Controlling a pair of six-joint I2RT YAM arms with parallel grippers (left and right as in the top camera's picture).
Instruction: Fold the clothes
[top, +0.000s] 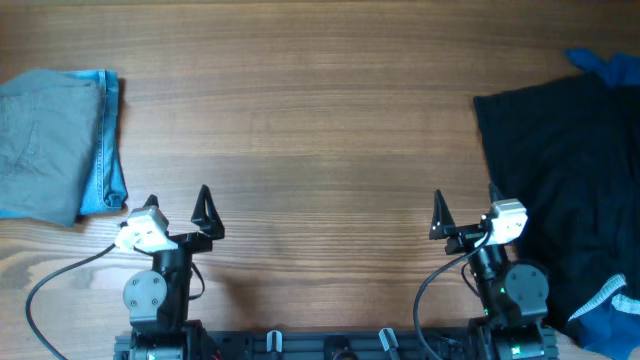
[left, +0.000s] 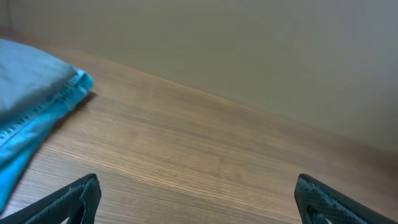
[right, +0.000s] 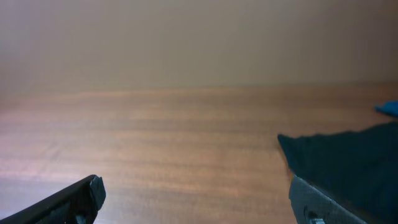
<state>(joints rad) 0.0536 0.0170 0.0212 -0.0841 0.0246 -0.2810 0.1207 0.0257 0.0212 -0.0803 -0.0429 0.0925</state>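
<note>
Bases of both arms are sitting at the near side of the table (top: 320, 120), with a black cable (top: 60, 280) looping out from the left one.

Blue and white piece (top: 605, 312) is lying on the near right corner of the black garment (top: 560, 170), cut off by the picture edge.

Right gripper (top: 465, 200) is hovering at the black garment's left edge, jaws spread wide and holding nothing. Its outer finger is sitting over the dark cloth in the overhead view; contact cannot be told. The right wrist view is showing the black hem just beside that finger, with bare wood between the two fingers.

Left gripper (top: 177, 197) is hanging well to the left of the black garment, likewise spread apart and empty, with only bare wood between its fingers.

Black garment is lying flat and spread out, reaching from the near side towards the far side and running off the right edge of the overhead view.

Grey garment (top: 45, 140) is resting well apart from the black garment, at the opposite end of the table, folded on top of a light blue garment (top: 108, 140) whose hem is showing along the side facing the black one.

Royal blue garment (top: 610, 65) is bunching at the black garment's far right corner, touching it.

Nothing is lying between either gripper and the cloth; a plain beige wall (left: 249, 50) is showing beyond the far edge.
</note>
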